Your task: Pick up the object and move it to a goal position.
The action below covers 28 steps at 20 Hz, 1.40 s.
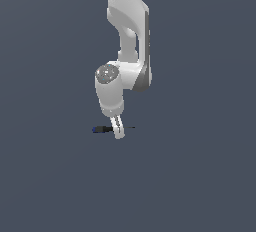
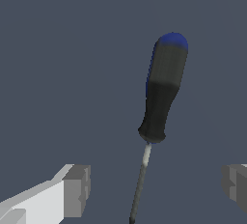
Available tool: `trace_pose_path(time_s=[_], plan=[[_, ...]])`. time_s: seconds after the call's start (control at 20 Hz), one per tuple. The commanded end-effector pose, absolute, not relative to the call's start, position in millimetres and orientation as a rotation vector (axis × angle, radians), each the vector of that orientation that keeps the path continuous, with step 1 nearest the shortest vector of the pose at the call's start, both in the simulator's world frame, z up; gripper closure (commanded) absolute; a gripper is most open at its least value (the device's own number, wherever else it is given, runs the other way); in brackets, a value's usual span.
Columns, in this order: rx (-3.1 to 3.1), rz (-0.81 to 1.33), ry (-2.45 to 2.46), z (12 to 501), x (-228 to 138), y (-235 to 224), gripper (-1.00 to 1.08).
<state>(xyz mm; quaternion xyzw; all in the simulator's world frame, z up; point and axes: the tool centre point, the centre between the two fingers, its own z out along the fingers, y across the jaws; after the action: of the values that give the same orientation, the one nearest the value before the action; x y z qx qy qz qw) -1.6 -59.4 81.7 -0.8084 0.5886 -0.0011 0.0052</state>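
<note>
One screwdriver (image 2: pixel 162 88) lies flat on the grey floor (image 1: pixel 50 176), its thin shaft between the spread, empty fingers (image 2: pixel 77 189) of one gripper (image 1: pixel 118 128). Closing there catches only the shaft; shifting toward the black handle would likely hold it more securely.
</note>
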Motion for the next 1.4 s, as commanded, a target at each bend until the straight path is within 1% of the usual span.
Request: trace_pose_path(time_s=[0.0, 0.4, 0.85, 1.35], plan=[[-2.474, -0.002, 1.923, 76.6, -3.5, -62.8, -0.92], [-2.362, 0.0, 2.07, 66.9, -7.3, -69.7, -0.92], [-2.346, 0.0, 2.089, 62.2, -8.0, -70.4, -0.92], [-2.341, 0.001, 2.095, 19.7, -9.1, -70.7, -0.92]])
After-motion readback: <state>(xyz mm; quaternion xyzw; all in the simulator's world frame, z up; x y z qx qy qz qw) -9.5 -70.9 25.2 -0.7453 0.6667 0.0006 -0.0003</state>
